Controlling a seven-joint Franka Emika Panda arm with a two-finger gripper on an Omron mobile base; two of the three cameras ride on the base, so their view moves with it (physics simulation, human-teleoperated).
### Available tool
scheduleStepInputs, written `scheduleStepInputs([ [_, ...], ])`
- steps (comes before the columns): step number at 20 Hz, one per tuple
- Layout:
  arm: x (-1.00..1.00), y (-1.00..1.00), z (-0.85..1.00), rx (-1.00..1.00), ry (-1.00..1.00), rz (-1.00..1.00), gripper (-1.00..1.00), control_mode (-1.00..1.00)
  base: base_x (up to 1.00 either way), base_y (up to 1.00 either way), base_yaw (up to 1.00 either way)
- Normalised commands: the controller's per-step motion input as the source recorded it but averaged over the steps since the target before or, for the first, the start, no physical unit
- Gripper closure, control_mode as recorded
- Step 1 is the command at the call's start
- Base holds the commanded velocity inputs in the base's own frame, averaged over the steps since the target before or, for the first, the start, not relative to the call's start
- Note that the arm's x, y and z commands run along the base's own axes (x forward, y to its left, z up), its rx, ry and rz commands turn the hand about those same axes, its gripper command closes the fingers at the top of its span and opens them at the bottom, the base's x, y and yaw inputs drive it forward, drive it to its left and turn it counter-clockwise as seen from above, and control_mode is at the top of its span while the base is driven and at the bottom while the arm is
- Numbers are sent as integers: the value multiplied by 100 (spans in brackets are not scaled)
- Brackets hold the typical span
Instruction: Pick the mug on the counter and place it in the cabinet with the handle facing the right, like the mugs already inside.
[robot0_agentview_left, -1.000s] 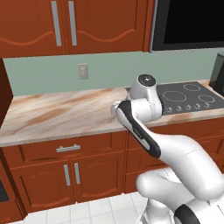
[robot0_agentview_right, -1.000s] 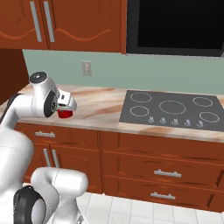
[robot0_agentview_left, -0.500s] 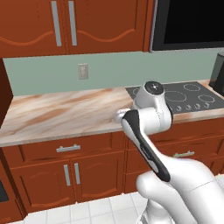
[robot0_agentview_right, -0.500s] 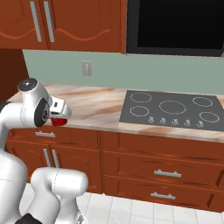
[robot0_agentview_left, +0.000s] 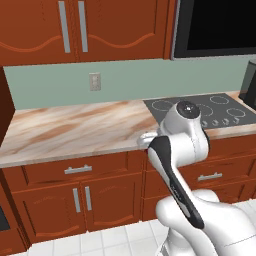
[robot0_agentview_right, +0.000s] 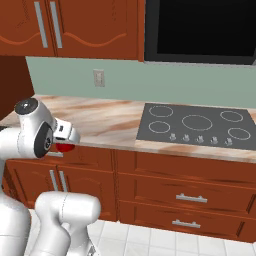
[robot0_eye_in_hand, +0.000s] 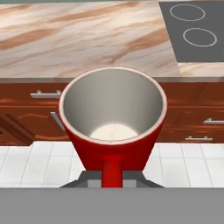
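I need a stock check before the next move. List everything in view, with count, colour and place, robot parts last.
mug: one, red with pale inside, held in the hand out over the floor in front of the counter, its handle toward the hand.
counter: one, beige-and-brown marbled slab, along the wall.
cooktop: one, dark grey with white rings, set in the counter's right part.
drawers and doors: several, reddish-brown with silver bar handles, under the counter.
upper cabinets: reddish-brown with silver bars, above the counter.
wall outlet: one, pale, on the green backsplash.
black panel: one, above the cooktop.
floor: white tiles.
arm: one, white with dark joints.
hand: one, shut on the mug.
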Motion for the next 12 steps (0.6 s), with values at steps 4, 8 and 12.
scheduleStepInputs([
  [4,-29,-18,0,0,0,0,100,-100,0,0,0],
  [8,-26,-17,0,0,0,0,100,-100,0,0,0],
  [12,-10,-9,0,0,0,0,100,100,-2,-2,0],
])
